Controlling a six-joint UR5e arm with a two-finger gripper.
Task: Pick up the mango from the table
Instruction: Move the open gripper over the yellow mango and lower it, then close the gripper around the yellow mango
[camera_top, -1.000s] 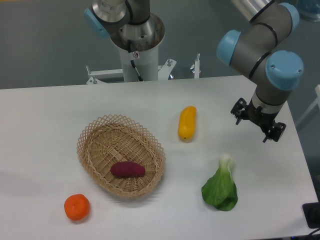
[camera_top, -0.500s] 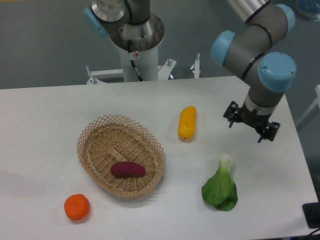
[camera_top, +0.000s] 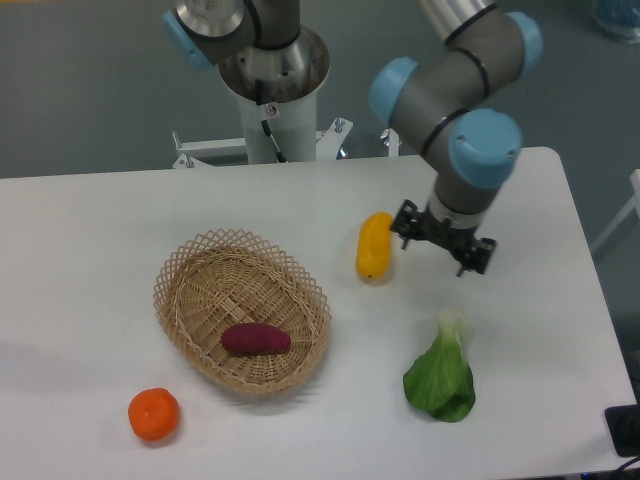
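White and smooth, the tabletop (camera_top: 120, 220) stands before a grey-green wall, with the robot's pedestal at its far edge. A grey arm with blue joint caps reaches down over the surface, its black hand (camera_top: 441, 240) hanging well above it. The yellow-orange mango (camera_top: 373, 245) lies lengthwise on the tabletop immediately to the camera-left of the hand, lower than its fingers; they do not touch. The hand's two fingers stand apart and hold nothing. Nearer the camera than the hand lies a head of bok choy (camera_top: 440, 370). Farther camera-left of the mango sits a wicker basket (camera_top: 190, 280) holding a purple sweet potato (camera_top: 255, 339), with an orange (camera_top: 153, 414) nearer the camera. No legible writing shows.
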